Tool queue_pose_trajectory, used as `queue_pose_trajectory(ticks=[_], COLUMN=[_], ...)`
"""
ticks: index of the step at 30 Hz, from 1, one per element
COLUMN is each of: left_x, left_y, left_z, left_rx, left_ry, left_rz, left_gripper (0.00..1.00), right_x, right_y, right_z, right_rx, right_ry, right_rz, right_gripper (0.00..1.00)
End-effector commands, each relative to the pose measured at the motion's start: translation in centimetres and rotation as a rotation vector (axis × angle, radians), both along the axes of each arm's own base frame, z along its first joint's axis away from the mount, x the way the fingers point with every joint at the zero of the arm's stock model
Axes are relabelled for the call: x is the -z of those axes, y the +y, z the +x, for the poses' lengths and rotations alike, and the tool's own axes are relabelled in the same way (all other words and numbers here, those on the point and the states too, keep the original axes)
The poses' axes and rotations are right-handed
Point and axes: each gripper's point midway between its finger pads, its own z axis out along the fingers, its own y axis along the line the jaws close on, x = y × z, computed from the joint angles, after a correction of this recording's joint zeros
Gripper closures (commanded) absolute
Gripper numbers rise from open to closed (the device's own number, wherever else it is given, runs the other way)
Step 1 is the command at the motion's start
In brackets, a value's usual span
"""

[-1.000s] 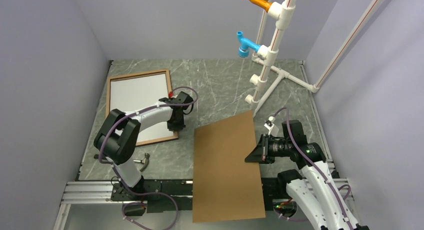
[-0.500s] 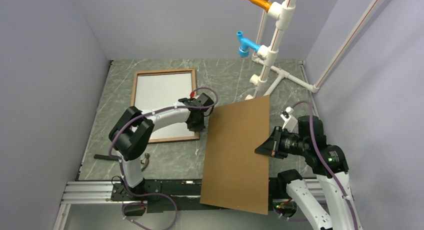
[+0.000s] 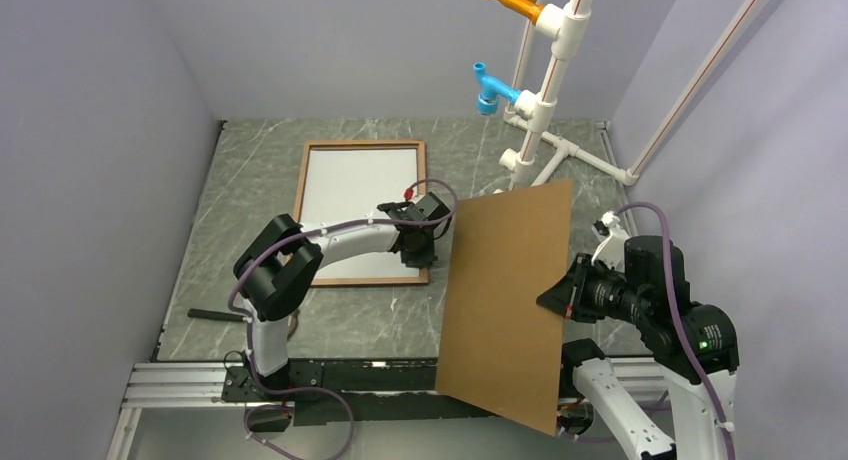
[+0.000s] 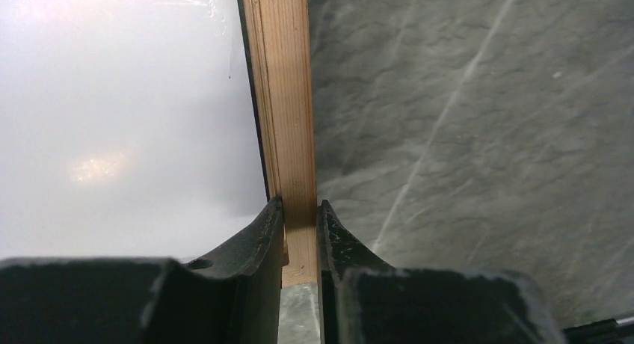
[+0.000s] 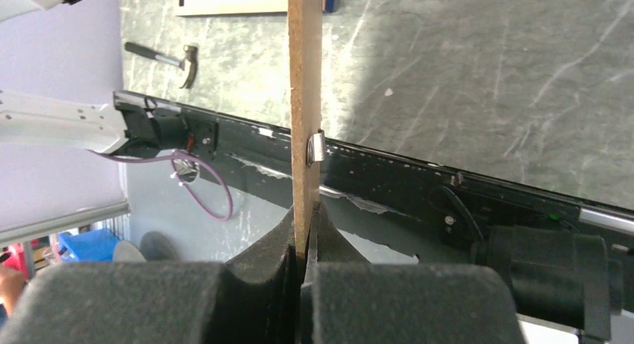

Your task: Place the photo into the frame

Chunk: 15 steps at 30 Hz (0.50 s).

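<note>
L gripper (image 4: 299,228) clamps frame (image 3: 361,144) rail; R gripper (image 5: 303,235) pinches raised, tilted backing board (image 3: 505,300) beside frame; pipe stand (image 3: 545,100) behind; hammer (image 5: 161,54) nr bases.

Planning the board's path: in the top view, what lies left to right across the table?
Hammer → frame → left gripper, clamped on the frame's right rail → brown board, held tilted → right gripper on its right edge.
</note>
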Motion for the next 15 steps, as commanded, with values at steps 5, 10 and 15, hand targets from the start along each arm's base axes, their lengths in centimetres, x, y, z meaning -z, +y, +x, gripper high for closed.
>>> queue_pose_trajectory(ticks=[5, 10, 15], left_x=[-4.5, -6.7, -7.0], left_y=[-1.3, 1.9, 7.9], left_z=[0.5, 1.2, 1.8], left_rx=[-0.032, -0.07, -0.15], left_ry=[-0.085, -0.139, -0.175], left_rz=[-0.198, -0.302, -0.328], left_gripper=[0.2, 0.15, 0.16], right_x=[0.7, 1.7, 2.5], right_y=[0.4, 1.4, 1.9], right_z=[0.0, 0.2, 0.3], right_rx=[-0.006, -0.032, -0.057], right_ry=[-0.009, 0.012, 0.027], right_rz=[0.027, 0.077, 0.098], right_gripper=[1.0, 1.0, 1.0])
